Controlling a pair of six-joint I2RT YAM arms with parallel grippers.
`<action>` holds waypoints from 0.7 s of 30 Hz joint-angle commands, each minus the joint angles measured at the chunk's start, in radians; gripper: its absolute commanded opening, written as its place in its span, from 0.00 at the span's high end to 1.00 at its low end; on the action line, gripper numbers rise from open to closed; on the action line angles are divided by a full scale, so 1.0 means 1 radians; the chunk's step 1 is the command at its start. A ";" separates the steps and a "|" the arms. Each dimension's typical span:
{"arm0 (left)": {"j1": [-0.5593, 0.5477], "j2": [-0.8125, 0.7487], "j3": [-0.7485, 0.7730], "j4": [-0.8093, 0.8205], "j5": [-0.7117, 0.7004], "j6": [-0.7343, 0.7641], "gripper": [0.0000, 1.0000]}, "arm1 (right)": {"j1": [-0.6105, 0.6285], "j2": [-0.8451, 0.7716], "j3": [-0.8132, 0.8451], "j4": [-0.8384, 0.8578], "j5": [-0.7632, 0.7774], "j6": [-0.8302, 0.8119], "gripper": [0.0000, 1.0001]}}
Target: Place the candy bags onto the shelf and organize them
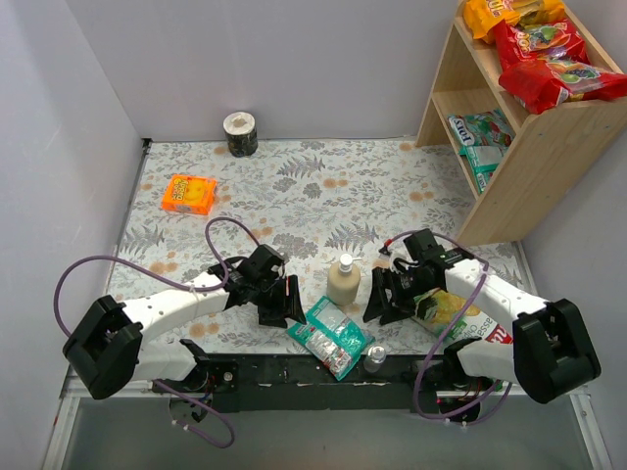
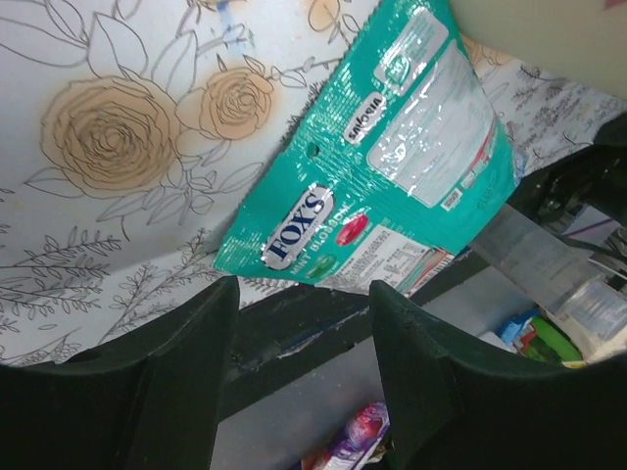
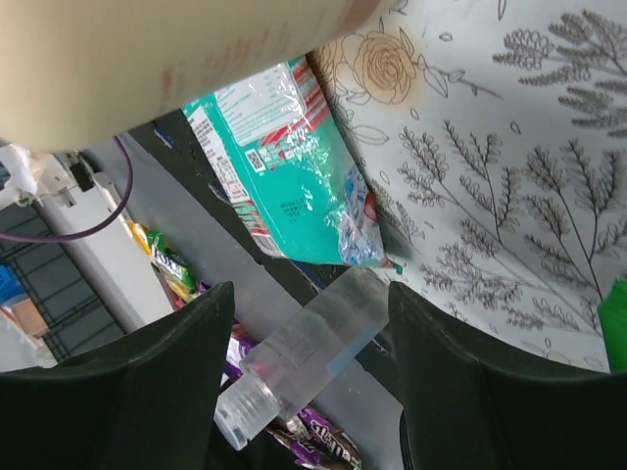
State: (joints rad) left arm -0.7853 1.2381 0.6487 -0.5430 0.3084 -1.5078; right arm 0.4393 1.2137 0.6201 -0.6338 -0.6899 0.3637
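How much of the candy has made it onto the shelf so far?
Mostly done. The shelf holds five bags: an orange-yellow bag and two red bags on the top board, two teal bags below. Nothing is in hand: the left end effector is open beside the last teal bag at the table edge, the right end effector open too. Only that bag and a yellow-green one under the right arm are left.

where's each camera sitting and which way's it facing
top external: above and behind, looking down on table, shelf, both arms.
left wrist: on the left arm, looking past the open left pincer at the teal candy bag.
right wrist: on the right arm, looking past the open right pincer at the clear bottle.
shared: both wrists see the teal candy bag and beige bottle.
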 commanded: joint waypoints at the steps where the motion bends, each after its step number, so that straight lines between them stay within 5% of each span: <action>1: 0.004 -0.049 -0.014 0.031 0.081 -0.032 0.44 | 0.022 0.052 -0.028 0.181 -0.060 0.040 0.29; 9: -0.003 -0.019 -0.044 0.061 0.107 -0.061 0.43 | 0.120 0.083 -0.033 0.351 0.236 0.103 0.32; 17: -0.017 0.015 -0.070 0.118 0.124 -0.080 0.47 | 0.239 0.130 -0.091 0.540 0.234 0.136 0.34; 21: -0.017 0.027 -0.095 0.159 0.127 -0.103 0.57 | 0.279 0.171 -0.114 0.582 0.231 0.176 0.37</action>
State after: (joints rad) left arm -0.7959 1.2610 0.5781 -0.4347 0.4118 -1.5860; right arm 0.6804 1.3403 0.5346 -0.1402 -0.4850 0.4923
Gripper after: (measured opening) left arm 0.471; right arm 0.644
